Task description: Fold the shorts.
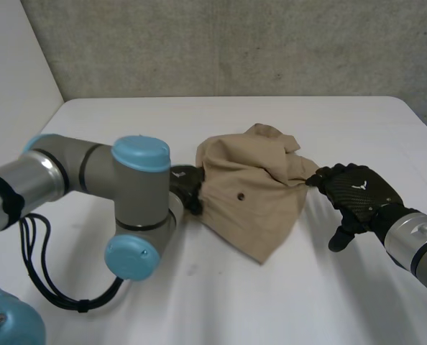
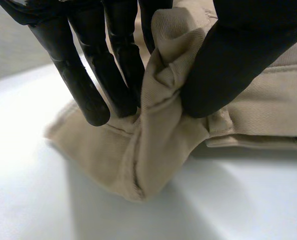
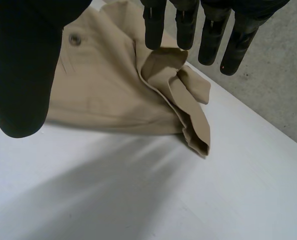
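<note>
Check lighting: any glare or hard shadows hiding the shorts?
Head view: even light, shorts clear against the white table. Left wrist view: table glares bright beside the left hand, soft shadow under the pinched fold. Right wrist view: soft shadow along the shorts' edge, no glare.

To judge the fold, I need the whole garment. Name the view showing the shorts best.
The head view: the tan shorts lie crumpled on the table, outline almost whole. The left wrist view shows a bunched edge pinched by the left robot hand; the right wrist view shows a button and folded edge near the right robot hand.
</note>
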